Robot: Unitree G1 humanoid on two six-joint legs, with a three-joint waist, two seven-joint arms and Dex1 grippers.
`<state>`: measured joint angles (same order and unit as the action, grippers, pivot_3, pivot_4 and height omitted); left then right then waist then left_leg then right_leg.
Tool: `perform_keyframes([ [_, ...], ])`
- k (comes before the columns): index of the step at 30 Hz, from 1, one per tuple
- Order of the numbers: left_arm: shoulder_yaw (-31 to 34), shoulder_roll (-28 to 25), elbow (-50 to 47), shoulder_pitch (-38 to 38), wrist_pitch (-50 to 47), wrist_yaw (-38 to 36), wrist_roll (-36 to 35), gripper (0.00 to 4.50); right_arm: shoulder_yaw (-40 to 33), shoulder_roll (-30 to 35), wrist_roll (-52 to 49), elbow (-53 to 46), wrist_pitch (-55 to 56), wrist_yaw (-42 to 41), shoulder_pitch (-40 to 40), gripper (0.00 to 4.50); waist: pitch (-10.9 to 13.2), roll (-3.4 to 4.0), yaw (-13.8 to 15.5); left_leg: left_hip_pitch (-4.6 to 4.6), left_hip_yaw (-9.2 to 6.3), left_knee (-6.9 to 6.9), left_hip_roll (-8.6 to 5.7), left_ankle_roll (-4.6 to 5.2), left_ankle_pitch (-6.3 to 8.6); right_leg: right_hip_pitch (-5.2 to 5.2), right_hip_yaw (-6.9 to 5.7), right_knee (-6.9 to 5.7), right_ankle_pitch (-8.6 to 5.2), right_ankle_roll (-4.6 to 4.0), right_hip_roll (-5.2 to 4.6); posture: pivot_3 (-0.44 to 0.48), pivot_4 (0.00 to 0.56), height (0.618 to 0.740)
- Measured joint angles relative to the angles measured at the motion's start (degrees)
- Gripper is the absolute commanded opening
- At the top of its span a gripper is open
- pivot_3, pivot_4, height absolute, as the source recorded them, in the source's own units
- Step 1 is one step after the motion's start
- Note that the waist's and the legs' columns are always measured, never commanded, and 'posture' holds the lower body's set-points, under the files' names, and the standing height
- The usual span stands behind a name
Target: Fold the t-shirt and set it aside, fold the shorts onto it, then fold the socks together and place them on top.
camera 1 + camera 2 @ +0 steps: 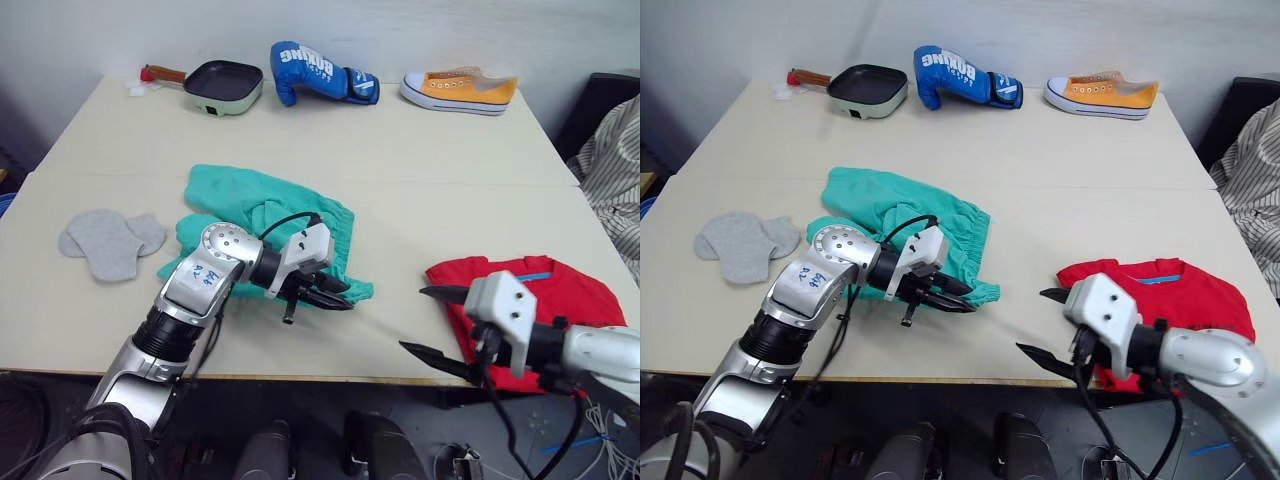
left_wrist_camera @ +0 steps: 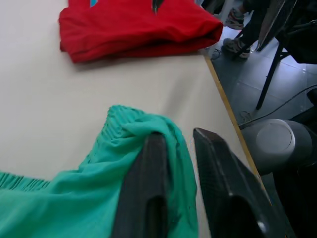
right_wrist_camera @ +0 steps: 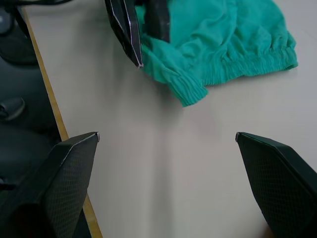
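Shorts [image 1: 270,225] are the job now, lying rumpled mid-table just behind the left gripper [image 1: 335,293], whose jaws pinch a near waistband corner. Red t-shirt [image 1: 555,300] sits folded beyond the right gripper [image 1: 432,322], jaws spread wide, grasping nothing. Socks [image 1: 110,240] wait well off from both.

Left wrist view: teal cloth bunches between the jaws, so it's clamped on fabric.

Right wrist view: bare table [image 3: 163,163] between the jaws, waistband corner ahead. Soft, light, floppy stuff; best taken at corners or waistband.
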<state>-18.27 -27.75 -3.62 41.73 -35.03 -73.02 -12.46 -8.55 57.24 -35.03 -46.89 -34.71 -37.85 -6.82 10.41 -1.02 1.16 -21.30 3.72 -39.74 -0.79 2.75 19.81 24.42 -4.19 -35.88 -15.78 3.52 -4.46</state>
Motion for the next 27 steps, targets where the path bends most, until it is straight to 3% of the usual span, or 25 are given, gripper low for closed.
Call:
perform_keyframes([
  [4,0.0,-3.28,-0.33,-0.2,0.53,-2.41,-1.82,3.2,9.01,0.01,11.87,1.53,6.1,-0.56,3.33,4.5,0.0,0.01,-0.14,0.03,0.01,-0.03,0.0,-0.07,-0.04,0.03,0.01,0.01,-0.04,-0.06,0.01,0.0,0.15,0.74],
  [9,6.94,-12.32,-0.91,-2.55,4.3,-8.02,-6.36,3.2,18.53,-1.44,24.17,7.59,15.57,-3.12,8.62,4.5,0.02,0.03,-0.36,0.01,-0.01,-0.1,0.01,-0.1,-0.03,0.06,-0.03,0.0,-0.06,-0.11,-0.01,0.0,0.15,0.74],
  [14,12.06,-24.93,3.76,-11.96,21.61,-8.79,-0.62,3.2,23.22,-8.76,27.72,14.07,21.91,-5.03,14.12,4.5,0.04,0.1,-1.13,0.06,-0.04,-0.01,0.02,-0.15,-0.01,0.05,-0.08,0.01,-0.12,-0.22,-0.03,0.0,0.15,0.74],
  [19,15.87,-29.38,11.21,-19.97,34.81,-2.55,5.99,3.2,26.8,-14.63,31.59,22.55,26.81,-6.81,19.21,4.5,0.05,0.09,-1.05,0.03,-0.06,-0.02,0.02,-0.11,0.01,0.06,-0.11,0.0,-0.13,-0.23,-0.09,0.0,0.15,0.74],
  [23,17.69,-29.66,15.76,-21.8,42.08,3.12,9.21,3.2,28.58,-17.89,34.41,28.54,31.2,-7.86,22.52,4.5,0.06,0.12,-0.99,0.01,-0.06,-0.01,0.01,-0.05,0.08,0.08,-0.11,0.0,-0.13,-0.23,-0.11,0.0,0.15,0.74],
  [27,17.7,-28.91,20.65,-20.6,47.99,8.95,12.04,3.24,29.36,-20.38,36.11,34.2,34.89,-9.14,24.47,3.16,0.05,0.14,-1.08,0.06,-0.04,0.03,0.02,-0.08,0.07,0.08,-0.12,-0.07,-0.13,-0.23,-0.1,0.0,0.15,0.74],
])
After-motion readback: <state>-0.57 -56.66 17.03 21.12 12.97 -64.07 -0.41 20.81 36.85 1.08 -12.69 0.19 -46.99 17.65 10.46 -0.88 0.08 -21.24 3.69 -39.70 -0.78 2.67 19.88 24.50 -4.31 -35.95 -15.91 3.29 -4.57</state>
